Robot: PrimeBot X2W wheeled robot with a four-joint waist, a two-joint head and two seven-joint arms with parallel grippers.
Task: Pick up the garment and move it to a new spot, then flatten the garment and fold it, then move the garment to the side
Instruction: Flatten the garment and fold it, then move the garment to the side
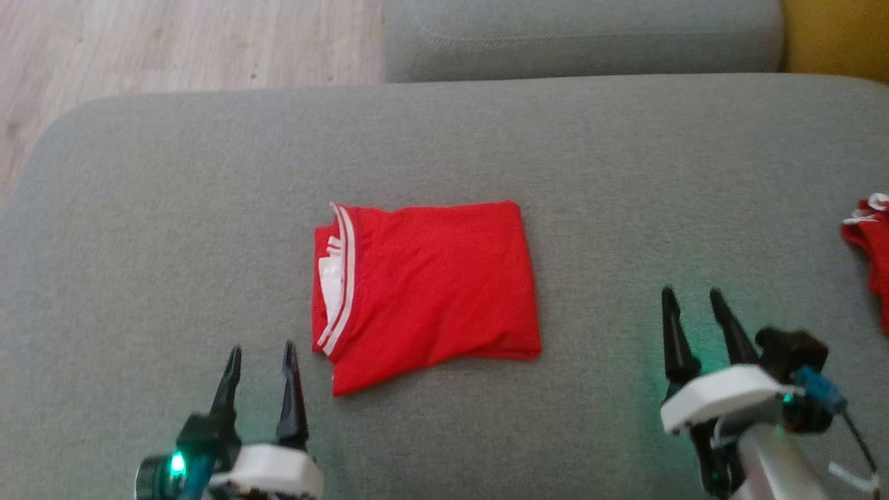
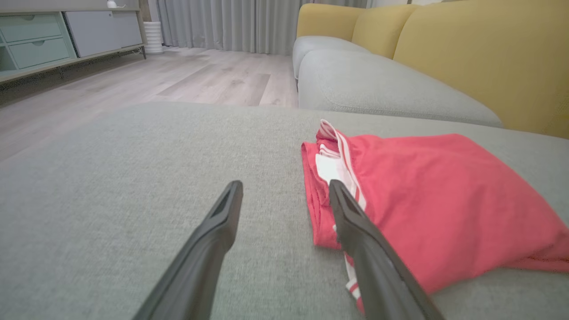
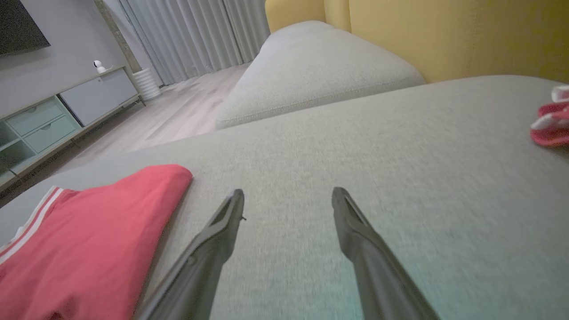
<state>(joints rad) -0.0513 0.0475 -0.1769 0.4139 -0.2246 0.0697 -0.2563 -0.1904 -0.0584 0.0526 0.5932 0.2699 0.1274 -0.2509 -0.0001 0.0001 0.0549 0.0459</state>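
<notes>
A red garment (image 1: 430, 285) with white stripes lies folded into a rough rectangle on the grey sofa cushion (image 1: 173, 229). It shows at the right in the left wrist view, red garment (image 2: 440, 200), and at the lower left in the right wrist view, red garment (image 3: 84, 240). My left gripper (image 1: 262, 354) stands open just left of the garment's near corner, nothing between its fingers. The right gripper (image 1: 691, 297) is open over bare cushion, well to the right of the garment. In the left wrist view my left gripper (image 2: 286, 187) has its right finger in front of the striped edge.
A second red and white cloth (image 1: 868, 243) lies at the cushion's right edge, also seen as the red cloth (image 3: 551, 124). Another grey cushion (image 1: 583, 35) lies beyond, with yellow backrests (image 2: 480, 53). Wooden floor (image 1: 139, 48) lies to the far left, with a cabinet (image 2: 40, 40).
</notes>
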